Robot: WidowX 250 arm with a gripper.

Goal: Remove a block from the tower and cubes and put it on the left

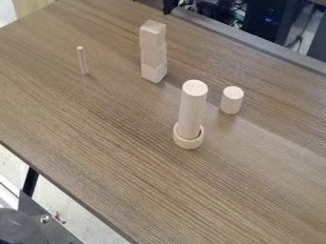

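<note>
The tower of three cubes stood at twelve o'clock on the tabletop, its long axis upright. From it, the thin peg stood upright at nine o'clock, the tall cylinder upright inside a ring at five. The hand was at the top edge, twelve o'clock; whether open or closed, I couldn't tell.

A pale wooden cube tower is standing far back near the middle, a slim pale wooden rod standing left of it; nearer, a tall pale wooden cylinder is sitting in a pale wooden ring, a short pale wooden cylinder standing farther right.
</note>
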